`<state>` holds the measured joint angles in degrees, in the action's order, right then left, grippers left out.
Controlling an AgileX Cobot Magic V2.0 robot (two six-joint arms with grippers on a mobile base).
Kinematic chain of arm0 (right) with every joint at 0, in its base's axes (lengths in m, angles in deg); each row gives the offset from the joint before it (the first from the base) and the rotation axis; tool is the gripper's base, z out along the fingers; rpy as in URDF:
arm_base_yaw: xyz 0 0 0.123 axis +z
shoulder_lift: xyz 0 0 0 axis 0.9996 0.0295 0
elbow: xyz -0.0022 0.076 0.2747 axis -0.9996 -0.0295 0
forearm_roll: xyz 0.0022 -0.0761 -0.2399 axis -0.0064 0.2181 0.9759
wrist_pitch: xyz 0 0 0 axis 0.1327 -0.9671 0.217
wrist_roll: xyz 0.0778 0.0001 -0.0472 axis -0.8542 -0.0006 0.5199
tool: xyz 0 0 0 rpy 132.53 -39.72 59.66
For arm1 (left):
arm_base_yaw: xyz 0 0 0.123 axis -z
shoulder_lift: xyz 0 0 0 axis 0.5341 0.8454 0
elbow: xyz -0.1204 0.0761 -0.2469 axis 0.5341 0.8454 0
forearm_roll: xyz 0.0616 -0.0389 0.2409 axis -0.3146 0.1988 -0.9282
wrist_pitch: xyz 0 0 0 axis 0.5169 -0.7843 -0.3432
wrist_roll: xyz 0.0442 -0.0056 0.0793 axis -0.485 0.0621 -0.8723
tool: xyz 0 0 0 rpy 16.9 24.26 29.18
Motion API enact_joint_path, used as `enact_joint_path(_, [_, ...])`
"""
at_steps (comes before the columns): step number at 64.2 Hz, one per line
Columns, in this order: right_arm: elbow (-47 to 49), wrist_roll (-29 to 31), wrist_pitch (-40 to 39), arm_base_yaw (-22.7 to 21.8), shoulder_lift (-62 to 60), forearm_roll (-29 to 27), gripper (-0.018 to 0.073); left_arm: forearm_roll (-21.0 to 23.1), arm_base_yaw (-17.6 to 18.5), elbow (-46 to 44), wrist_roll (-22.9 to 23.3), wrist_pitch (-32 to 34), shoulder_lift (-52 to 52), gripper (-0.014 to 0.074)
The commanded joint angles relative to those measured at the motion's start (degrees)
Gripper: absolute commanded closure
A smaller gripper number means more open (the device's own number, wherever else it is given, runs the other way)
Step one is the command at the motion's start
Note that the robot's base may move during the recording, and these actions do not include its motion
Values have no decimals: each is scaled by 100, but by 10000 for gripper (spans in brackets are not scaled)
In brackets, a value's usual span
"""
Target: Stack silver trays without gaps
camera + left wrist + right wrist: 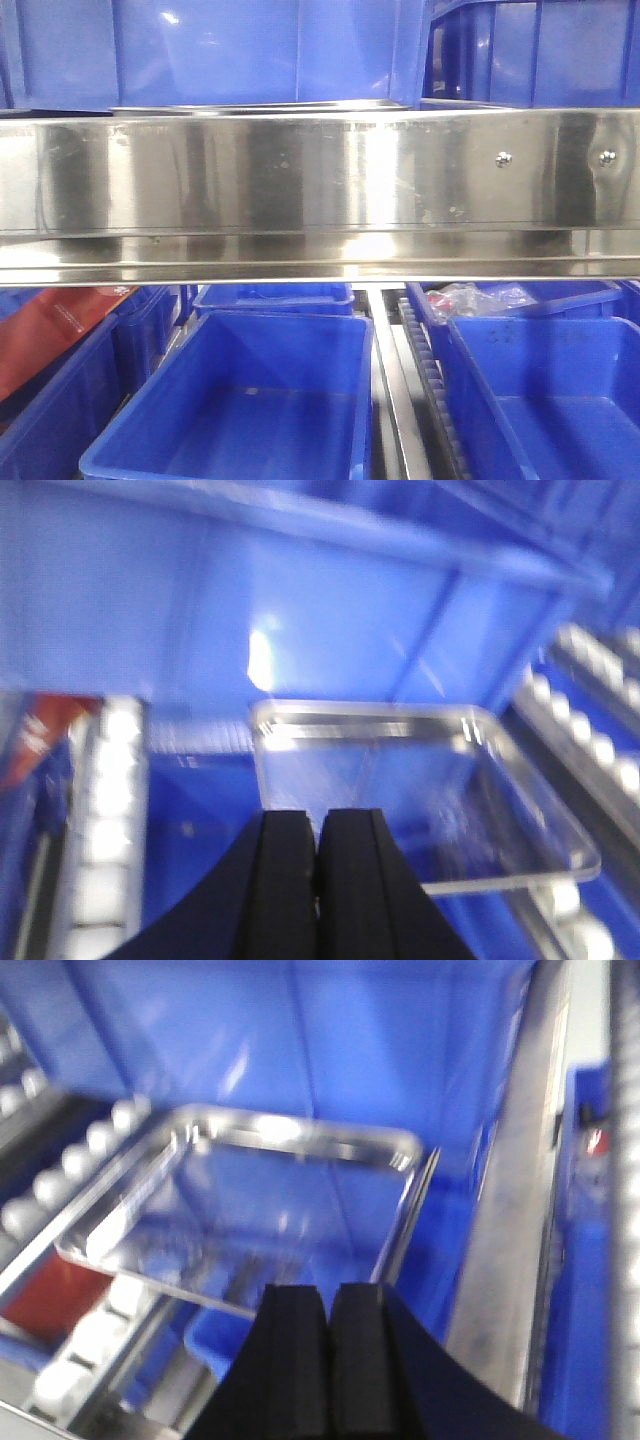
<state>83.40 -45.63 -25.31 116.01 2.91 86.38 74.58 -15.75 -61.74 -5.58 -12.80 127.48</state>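
Both pincers clenched on nothing: left gripper [318,880] and right gripper [328,1360] sit low centre in their wrist views, each short of a silver tray [400,810] lying mid-frame. Likely best to open wide, take the near rim squarely, and keep it level so the rims nest. Blue bin wall [350,610] stands close behind and roller tracks [590,745] run alongside, so the free room is above.

Across the front view, shelf rail [320,180]; just above and behind it, silver tray [250,107] edge, with upper bins [250,50] behind. Below the rail, lower bins [250,400] side by side, with roller track [425,380] between. Ahead of left claw [318,880] and right claw [328,1360] alike, a tray, backed by a bin wall.
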Motion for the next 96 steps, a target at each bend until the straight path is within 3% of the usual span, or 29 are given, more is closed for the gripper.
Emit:
enact_joint_path(1, [179,-664,127,244,376,781,624,-88,169,-95,46,114,263,613])
enact_joint_path(5, [348,-903,439,327,657,1096,624,-88,184,-132,46,126,453,613])
enact_joint_path(15, [844,-903,822,337,1308,1016,624,-43,184,-277,46,114,980,587])
enact_joint_path(28, [1074,-918,678,337,1699,936,624,29,184,-535,46,156,1571,307])
enact_joint_path(32, [1091,-918,645,337,1798,936,624,29,184,-655,46,164,1742,257])
enact_joint_path(65, [1102,-939,273,337,2192,936,617,33,184,-1120,46,208,2429,258])
enact_joint_path(70, [1102,-957,218,337,2192,936,512,11,184,-1120,46,239,2429,258])
enact_joint_path(76, [1102,-1084,182,337,2201,936,292,-1,184,-1120,46,272,2429,258])
enact_joint_path(79, [1102,-1177,144,337,2213,951,234,-1,184,-1120,46,326,2429,258])
enact_joint_path(96, [1191,-1309,194,150,2507,997,265,-25,184,-1120,46,493,2561,258])
